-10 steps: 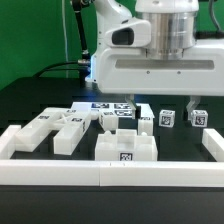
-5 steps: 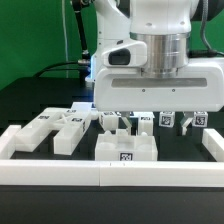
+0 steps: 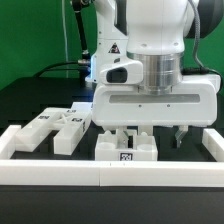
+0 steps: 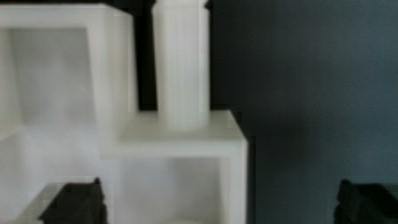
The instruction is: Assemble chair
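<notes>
The chair lies as loose white parts with black-and-white tags. A blocky part [image 3: 126, 150] sits near the front rail, with its tag facing the camera. My gripper [image 3: 143, 134] hangs low just above and behind it, jaws wide open and empty. In the wrist view the dark fingertips [image 4: 75, 203] stand far apart around the gripper's middle [image 4: 222, 205]. The white block [image 4: 178, 150] and a bar [image 4: 178, 60] rising from it lie between them, nearer one finger. Two more slabs [image 3: 55, 128] lie at the exterior view's left.
A long low white border rail [image 3: 100, 176] runs along the front, with raised ends at both sides [image 3: 213, 146]. The table is black. The robot's wide hand body [image 3: 155, 100] hides the parts behind it.
The gripper has come down and toward the front rail. It now hides the small tagged cubes that showed at the back right.
</notes>
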Controlling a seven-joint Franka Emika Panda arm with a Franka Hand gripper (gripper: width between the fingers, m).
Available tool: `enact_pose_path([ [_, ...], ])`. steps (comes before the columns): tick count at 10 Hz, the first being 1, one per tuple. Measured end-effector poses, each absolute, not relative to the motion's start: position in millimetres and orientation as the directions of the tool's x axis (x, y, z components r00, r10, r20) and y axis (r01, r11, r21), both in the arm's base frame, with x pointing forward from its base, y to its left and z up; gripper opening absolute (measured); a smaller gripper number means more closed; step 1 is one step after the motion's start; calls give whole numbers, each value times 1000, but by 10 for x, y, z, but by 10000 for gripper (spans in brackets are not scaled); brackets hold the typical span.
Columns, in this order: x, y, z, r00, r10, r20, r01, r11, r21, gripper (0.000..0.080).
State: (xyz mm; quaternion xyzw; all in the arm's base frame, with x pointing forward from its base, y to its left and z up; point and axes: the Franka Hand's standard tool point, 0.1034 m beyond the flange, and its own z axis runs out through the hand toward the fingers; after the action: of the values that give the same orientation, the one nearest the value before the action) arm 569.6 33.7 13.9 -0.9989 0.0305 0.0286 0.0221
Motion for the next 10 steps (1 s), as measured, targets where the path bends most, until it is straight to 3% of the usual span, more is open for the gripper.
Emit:
enact_pose_path([
  [4,5692,338,116,997,-51,-61,-54,-998,-42,650],
  [7,5690,345,114,997,-50,-61,-52,-998,-42,252],
  [8,5690,347,114,997,-49,-61,-52,-998,-42,252],
  [9,5690,349,114,997,-49,-61,-51,-998,-42,65],
  [10,5691,352,115,997,-48,-61,-51,-998,-42,65],
])
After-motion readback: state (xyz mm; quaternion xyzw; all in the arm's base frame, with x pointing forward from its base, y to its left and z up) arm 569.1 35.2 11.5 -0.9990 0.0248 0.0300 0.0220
